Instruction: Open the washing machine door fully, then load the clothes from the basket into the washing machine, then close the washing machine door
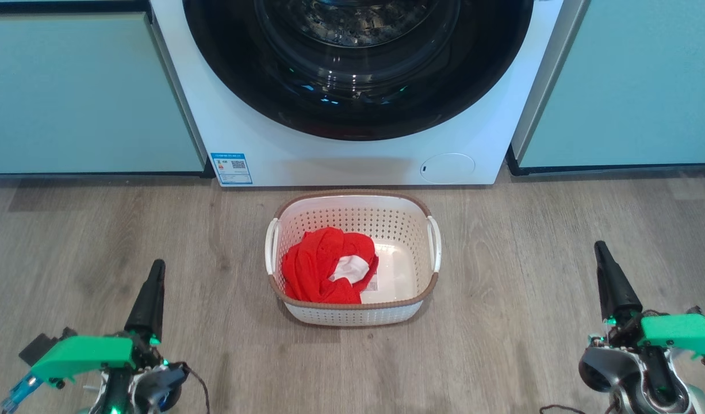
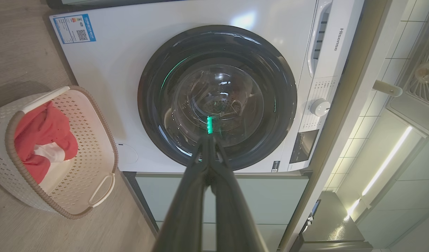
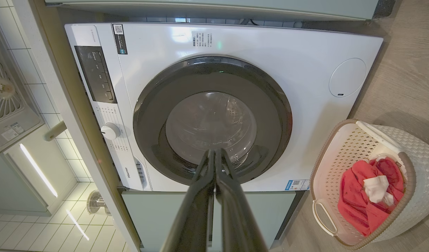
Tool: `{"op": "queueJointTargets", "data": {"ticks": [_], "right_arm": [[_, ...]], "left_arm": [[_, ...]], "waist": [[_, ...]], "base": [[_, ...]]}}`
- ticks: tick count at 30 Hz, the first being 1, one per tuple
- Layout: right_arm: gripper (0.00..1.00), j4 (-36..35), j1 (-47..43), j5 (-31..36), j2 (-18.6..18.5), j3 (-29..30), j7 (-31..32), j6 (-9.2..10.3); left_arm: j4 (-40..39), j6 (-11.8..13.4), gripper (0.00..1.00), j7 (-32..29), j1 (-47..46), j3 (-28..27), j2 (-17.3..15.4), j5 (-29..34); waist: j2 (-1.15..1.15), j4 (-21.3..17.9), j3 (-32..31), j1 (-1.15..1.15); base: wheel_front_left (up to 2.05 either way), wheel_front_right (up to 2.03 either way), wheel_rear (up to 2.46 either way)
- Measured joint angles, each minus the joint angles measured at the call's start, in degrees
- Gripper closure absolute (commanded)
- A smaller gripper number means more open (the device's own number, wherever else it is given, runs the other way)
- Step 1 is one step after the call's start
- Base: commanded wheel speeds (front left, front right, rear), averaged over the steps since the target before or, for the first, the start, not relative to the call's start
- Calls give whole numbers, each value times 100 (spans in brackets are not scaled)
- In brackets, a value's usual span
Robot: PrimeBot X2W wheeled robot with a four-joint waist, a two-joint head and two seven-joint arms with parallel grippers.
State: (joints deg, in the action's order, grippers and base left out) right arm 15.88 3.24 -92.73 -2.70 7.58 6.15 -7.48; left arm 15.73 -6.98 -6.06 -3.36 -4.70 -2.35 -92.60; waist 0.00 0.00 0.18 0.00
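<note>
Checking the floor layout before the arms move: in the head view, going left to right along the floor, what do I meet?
left gripper → basket, with the clothes in its left half → right gripper

one washing machine [image 1: 341, 164], one basket [image 1: 358, 221]

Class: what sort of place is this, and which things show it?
Probably a home laundry corner: a white front-loading washing machine set between pale teal cabinets, a basket of red clothes on the wood-look floor.
</note>
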Motion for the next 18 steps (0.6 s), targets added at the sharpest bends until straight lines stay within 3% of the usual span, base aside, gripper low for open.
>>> {"op": "queueJointTargets", "data": {"ticks": [18], "right_arm": [[100, 0, 0, 0, 0, 0, 0, 0]], "left_arm": [[0, 0, 100, 0, 0, 0, 0, 0]], "waist": [[0, 0, 0, 0]], "base": [[0, 0, 0]]}}
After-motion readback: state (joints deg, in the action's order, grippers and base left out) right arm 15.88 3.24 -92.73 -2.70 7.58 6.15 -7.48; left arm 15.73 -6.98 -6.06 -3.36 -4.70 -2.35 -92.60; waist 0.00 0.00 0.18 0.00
